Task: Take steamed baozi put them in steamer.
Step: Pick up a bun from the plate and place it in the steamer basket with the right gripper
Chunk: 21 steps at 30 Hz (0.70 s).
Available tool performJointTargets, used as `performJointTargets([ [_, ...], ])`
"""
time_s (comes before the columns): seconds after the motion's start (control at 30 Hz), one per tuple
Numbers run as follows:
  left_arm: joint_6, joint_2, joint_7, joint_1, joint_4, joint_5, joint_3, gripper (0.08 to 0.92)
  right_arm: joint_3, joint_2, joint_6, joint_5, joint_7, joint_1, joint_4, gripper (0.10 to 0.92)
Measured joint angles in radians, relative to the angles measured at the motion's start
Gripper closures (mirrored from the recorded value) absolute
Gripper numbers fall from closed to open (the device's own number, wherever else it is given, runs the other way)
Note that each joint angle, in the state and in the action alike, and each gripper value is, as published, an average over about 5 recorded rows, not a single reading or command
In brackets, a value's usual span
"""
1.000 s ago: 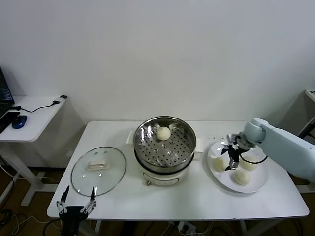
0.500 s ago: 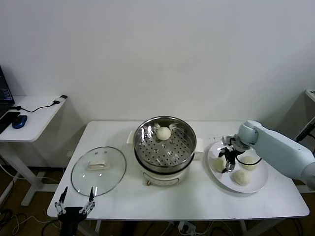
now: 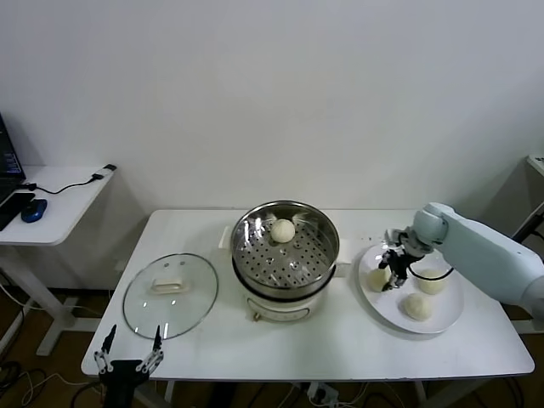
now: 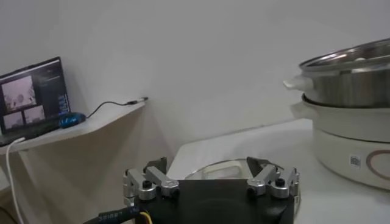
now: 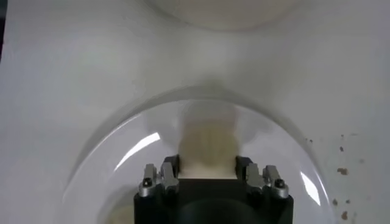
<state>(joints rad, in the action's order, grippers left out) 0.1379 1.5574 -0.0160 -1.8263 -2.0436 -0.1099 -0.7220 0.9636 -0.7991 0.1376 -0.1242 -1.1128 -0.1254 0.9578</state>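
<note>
Steamer (image 3: 285, 248) as landmark, standing on the table (image 3: 340, 340). One bun (image 3: 282, 230) lay on the perforated tray at the steamer's far side. The other three were on the plate (image 3: 442, 319) to the right of the steamer: the bun being gripped (image 3: 379, 279) on the plate's steamer side, a second (image 3: 432, 281) toward its far edge and a third (image 3: 416, 306) toward its near edge. The buns appeared light, soft and easily dented, with a smooth skin that may slip; the suitable hold was judged to be across the widest part, pressed only gently. The right tool (image 3: 391, 270) stood over the plate with its fingers closed narrowly on the sides of the steamer-side bun; the right wrist view showed pale dough (image 5: 207, 149) filling the gap between the fingers (image 5: 159, 180). The left tool (image 3: 127, 364) hung fully wide and empty above the table's near edge, on the near side of the glass lid (image 3: 170, 294) left of the steamer.
</note>
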Motion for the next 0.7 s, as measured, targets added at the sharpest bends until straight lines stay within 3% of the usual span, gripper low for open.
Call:
performJointTargets([
  [0.3, -0.004, 0.000, 0.001, -0.005, -0.010, -0.006, 0.014, 0.177, 0.225, -0.005, 0.022, -0.214, -0.009, -0.297, 0.033, 0.431],
  [0.7, 0.008, -0.003, -0.002, -0.007, -0.026, -0.016, 0.035, 0.177, 0.500, -0.141, 0.092, -0.514, 0.029, -0.633, 0.128, 0.431],
])
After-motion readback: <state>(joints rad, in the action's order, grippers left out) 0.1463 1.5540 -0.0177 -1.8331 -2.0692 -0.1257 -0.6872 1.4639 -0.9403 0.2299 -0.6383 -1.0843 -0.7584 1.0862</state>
